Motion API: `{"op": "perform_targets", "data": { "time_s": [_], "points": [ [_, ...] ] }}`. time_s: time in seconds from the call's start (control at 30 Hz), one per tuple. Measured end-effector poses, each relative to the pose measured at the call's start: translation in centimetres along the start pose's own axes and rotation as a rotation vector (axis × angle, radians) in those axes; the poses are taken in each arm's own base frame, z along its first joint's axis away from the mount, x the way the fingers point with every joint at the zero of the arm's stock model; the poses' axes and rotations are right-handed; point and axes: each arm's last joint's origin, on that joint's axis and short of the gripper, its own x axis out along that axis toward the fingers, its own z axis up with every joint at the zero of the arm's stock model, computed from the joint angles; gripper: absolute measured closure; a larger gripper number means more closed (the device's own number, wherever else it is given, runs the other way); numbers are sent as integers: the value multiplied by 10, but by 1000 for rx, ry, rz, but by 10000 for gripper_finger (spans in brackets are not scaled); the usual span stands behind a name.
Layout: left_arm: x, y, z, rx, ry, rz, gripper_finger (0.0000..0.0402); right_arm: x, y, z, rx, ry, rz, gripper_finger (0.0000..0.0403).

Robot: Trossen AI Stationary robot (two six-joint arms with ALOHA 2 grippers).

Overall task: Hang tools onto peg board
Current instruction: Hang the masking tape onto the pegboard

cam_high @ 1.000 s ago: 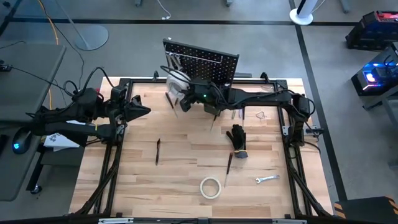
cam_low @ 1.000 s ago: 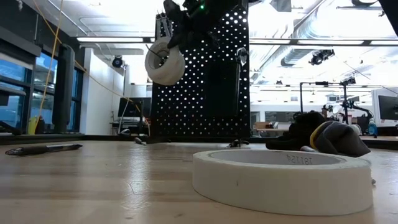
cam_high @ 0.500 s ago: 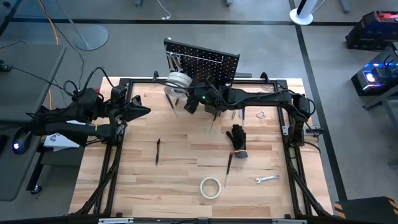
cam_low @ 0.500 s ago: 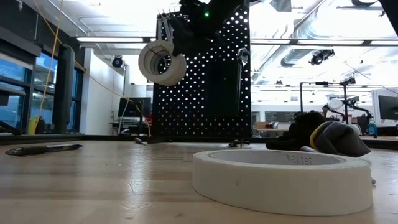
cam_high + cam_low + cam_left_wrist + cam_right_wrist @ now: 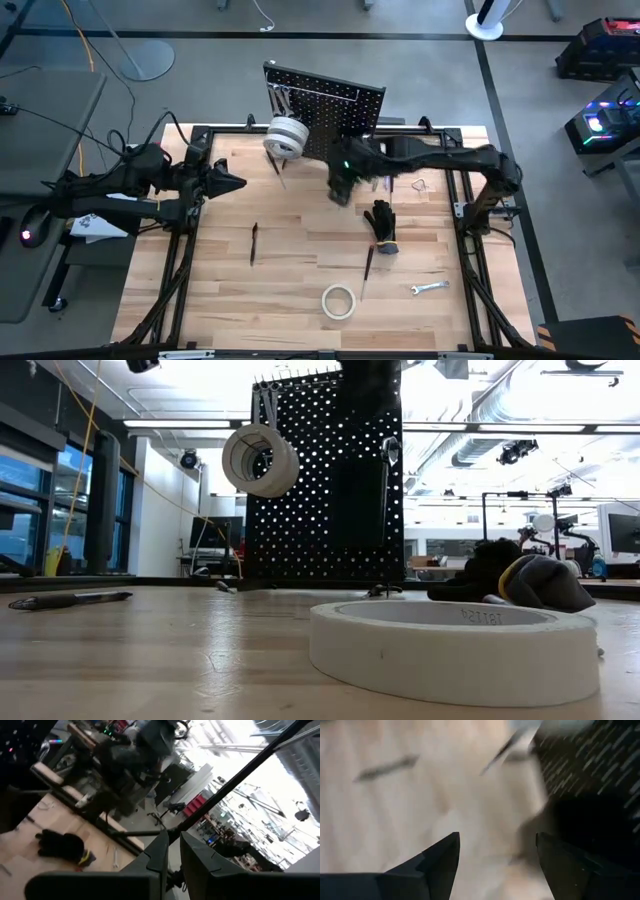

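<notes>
Two white tape rolls hang on a hook near the top corner of the peg board (image 5: pixel 330 100), so those tools look put away. They hang there by themselves; nothing grips them. In the low view the same rolls sit high on the board (image 5: pixel 330 480) with air under them.

The right gripper (image 5: pixel 340 187) is off to the side of those rolls and a little nearer the middle of the table (image 5: pixel 300 260). Its jaws stand wide apart with nothing between them (the right wrist view shows bare wood in the gap). I think it is free so it can go for another tool.

The left gripper (image 5: pixel 232 183) waits at the left side of the table, apart from the rolls. Its jaws are almost closed, with only a thin gap, and they hold nothing.

Now the count, from above:
- Tape rolls: three. Two are on the board, and one tape roll on the table (image 5: pixel 338 301) lies flat, well away from both sets of jaws.
- Black glove bundle (image 5: pixel 381 222): one, just beyond the right jaws.
- Screwdrivers: two that I can tell, one dark screwdriver (image 5: pixel 254 243) nearer the left jaws and one second screwdriver (image 5: pixel 368 263) by the glove.
- Wrenches: one small wrench (image 5: pixel 429 288) on the wood.

A few thin metal things hang on or lean at the board, too small to count.
</notes>
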Motion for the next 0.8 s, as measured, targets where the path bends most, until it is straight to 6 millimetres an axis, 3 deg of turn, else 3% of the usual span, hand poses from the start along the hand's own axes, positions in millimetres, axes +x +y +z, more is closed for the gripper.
{"op": "perform_targets", "data": {
  "time_s": [0.2,0.37,0.53,0.8],
  "points": [
    [0,1,-1,-10,24,-2,363,-11,60,-71,64,128,179,151],
    [2,2,-2,-12,35,8,363,14,115,-128,145,153,366,151],
    [3,6,-6,-21,69,43,363,45,159,-156,90,187,439,151],
    [2,12,-12,-53,131,107,363,90,191,-178,-26,235,279,151]
  ]
}}
